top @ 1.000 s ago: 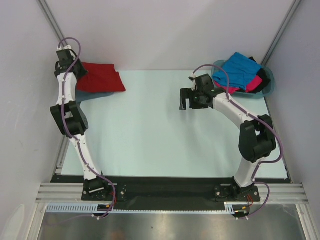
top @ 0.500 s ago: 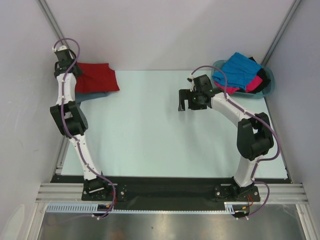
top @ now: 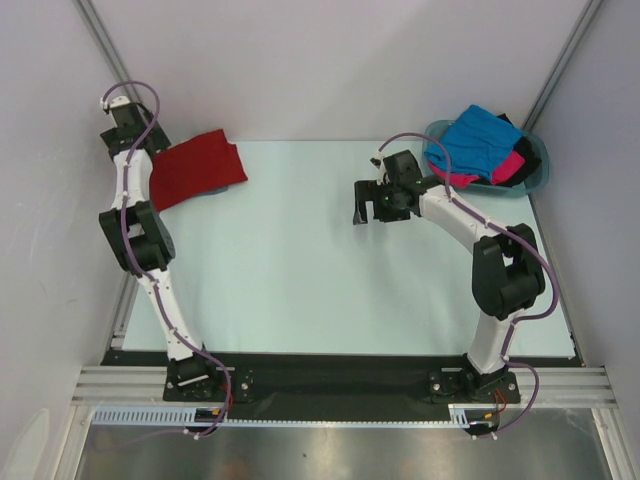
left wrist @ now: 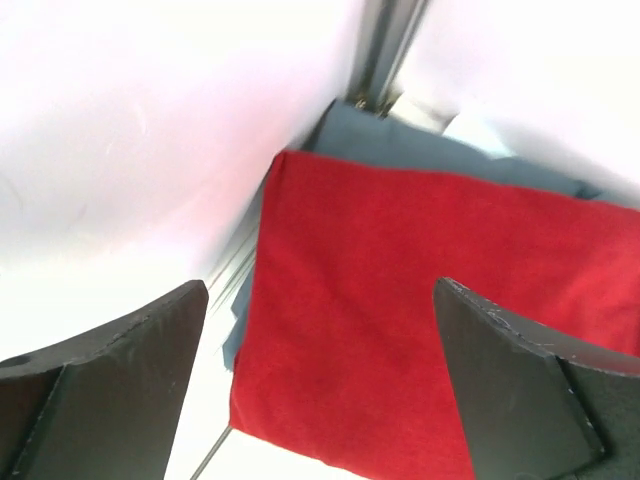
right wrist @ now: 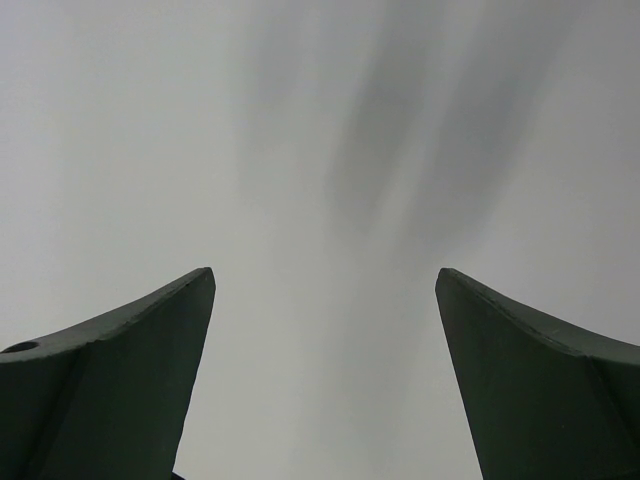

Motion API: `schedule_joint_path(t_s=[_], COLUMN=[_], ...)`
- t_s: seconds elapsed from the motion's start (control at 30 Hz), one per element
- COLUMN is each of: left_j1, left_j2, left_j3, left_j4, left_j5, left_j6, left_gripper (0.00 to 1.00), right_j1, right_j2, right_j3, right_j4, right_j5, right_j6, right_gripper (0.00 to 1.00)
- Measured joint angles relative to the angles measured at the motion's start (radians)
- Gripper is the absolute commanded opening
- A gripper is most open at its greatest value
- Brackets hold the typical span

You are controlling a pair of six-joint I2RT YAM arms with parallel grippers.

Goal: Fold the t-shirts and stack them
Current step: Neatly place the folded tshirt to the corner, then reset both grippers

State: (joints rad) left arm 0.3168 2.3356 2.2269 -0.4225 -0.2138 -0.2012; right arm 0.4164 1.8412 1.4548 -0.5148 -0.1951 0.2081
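**Red t-shirt: just let go, on the stack across the table from the basket**

- Red t-shirt (top: 195, 170): folded into a flat rectangle, lying well apart from the teal basket (top: 535, 165), at the far corner of the table (top: 330, 260) on the opposite side. It sits slightly askew to the table edge, more turned than half a second ago.
- Grey t-shirt (left wrist: 430, 150): under the red one. The left wrist view shows a strip of it past the red cloth's far edge and one side.
- Left gripper (left wrist: 320, 300): pinched shut a moment ago, now spread wide and empty, hanging above the red cloth without touching it. Judgement: the placement is finished and two shirts are stacked.
- Blue t-shirt (top: 480, 135), pink t-shirt (top: 515, 165), black t-shirt (top: 507, 122): heaped unfolded in the basket, blue on top.
- Right gripper (top: 368, 205): wide and empty as before, held over bare table near the basket, on the side facing the stack.
- Status, judged: three shirts left. The likely next step is lifting the blue one out. The skewed red layer may need squaring.
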Motion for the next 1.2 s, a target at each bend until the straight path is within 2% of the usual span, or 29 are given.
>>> schedule_joint_path(t_s=[0.2,0.4,0.5,0.6,0.77,0.87,0.97,1.2], left_j1=[-0.001,-0.057,-0.143,-0.278,-0.536,-0.639,-0.709,-0.785], left_j2=[-0.031,-0.171,-0.261,-0.381,-0.614,-0.735,-0.815,-0.957], left_j3=[-0.107,-0.229,-0.240,-0.304,-0.542,-0.734,-0.888,-1.118], left_j4=[0.026,0.012,-0.004,0.003,0.032,0.058,0.064,0.088], left_j5=[-0.016,0.008,0.040,0.064,0.129,0.137,0.106,0.037], left_j6=[-0.006,-0.018,-0.043,-0.061,-0.096,-0.109,-0.117,-0.140], left_gripper=[1.00,1.00,1.00,1.00,1.00,1.00,1.00,1.00], right_j1=[0.006,0.010,0.012,0.012,0.013,0.013,0.013,0.013], right_j2=[0.000,-0.003,-0.025,-0.074,-0.177,-0.245,-0.290,-0.329], right_j3=[0.000,-0.002,-0.019,-0.051,-0.108,-0.165,-0.214,-0.285], right_j4=[0.000,0.003,0.008,0.008,0.014,0.022,0.024,0.023], right_j5=[-0.005,-0.005,-0.005,-0.002,0.024,0.039,0.057,0.113], right_j6=[0.000,0.000,0.000,0.000,0.000,0.001,0.002,0.009], right_gripper=[1.00,1.00,1.00,1.00,1.00,1.00,1.00,1.00])
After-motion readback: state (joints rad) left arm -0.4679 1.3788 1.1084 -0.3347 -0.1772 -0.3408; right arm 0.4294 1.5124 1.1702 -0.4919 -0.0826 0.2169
